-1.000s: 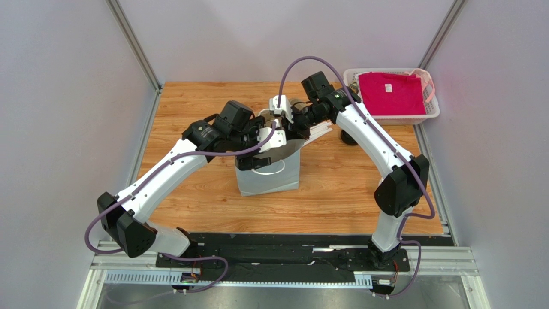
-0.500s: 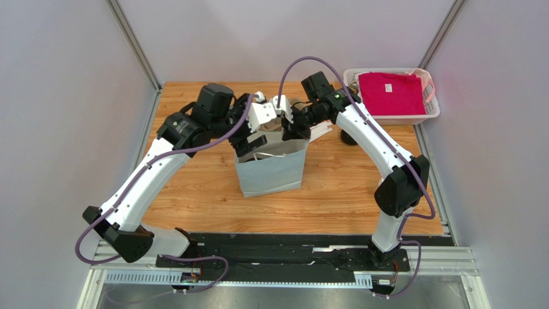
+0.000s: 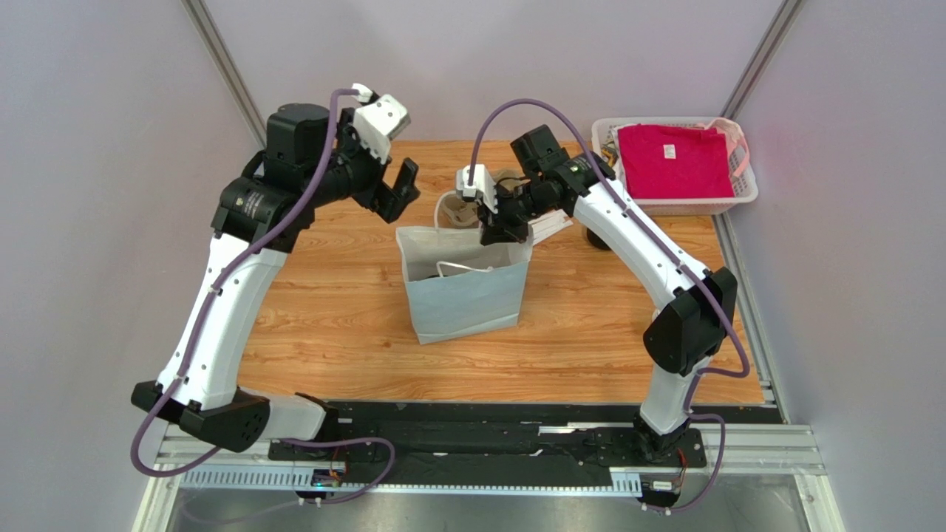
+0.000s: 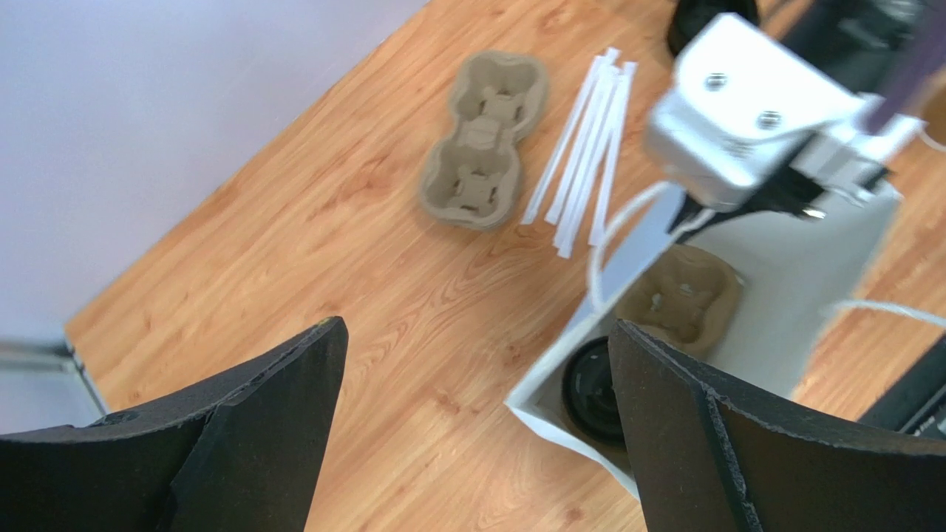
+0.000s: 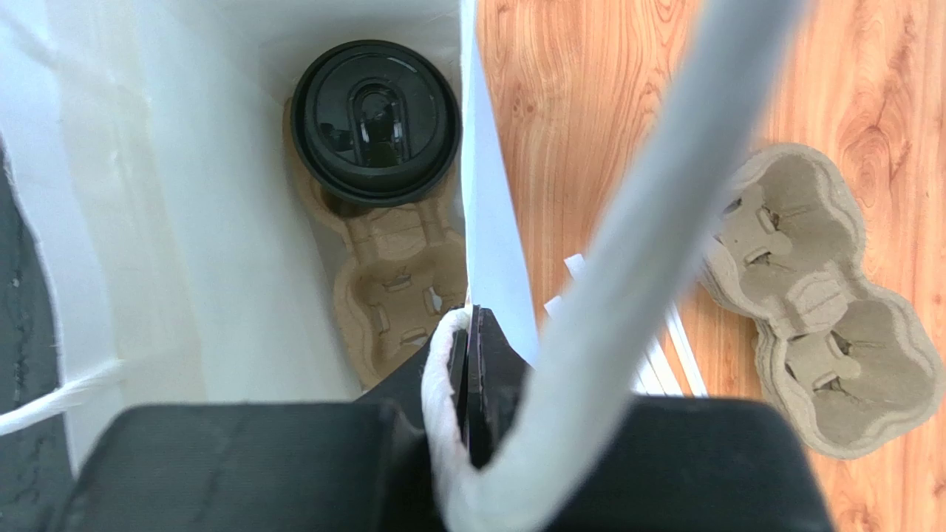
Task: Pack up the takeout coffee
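Note:
The takeout coffee (image 5: 375, 120), a brown cup with a black lid, stands in a pulp carrier (image 5: 400, 299) at the bottom of the white paper bag (image 3: 466, 294). In the left wrist view the takeout coffee's lid (image 4: 594, 388) shows just inside the bag's corner. My left gripper (image 3: 394, 188) hangs open and empty, high above the table to the left of and behind the bag (image 4: 799, 277). My right gripper (image 5: 472, 321) is shut on the bag's far rim, the white cord handle (image 5: 444, 388) lying against one finger, and it holds the mouth open.
A spare pulp carrier (image 4: 484, 141) and several white paper straws (image 4: 583, 150) lie on the wood behind the bag. A white basket (image 3: 738, 166) with a pink cloth (image 3: 675, 161) stands at the back right. A dark object (image 3: 600, 236) lies under the right forearm.
My left gripper has risen out of the bag and swung back to the left, open and empty. The right gripper has kept its hold on the bag.

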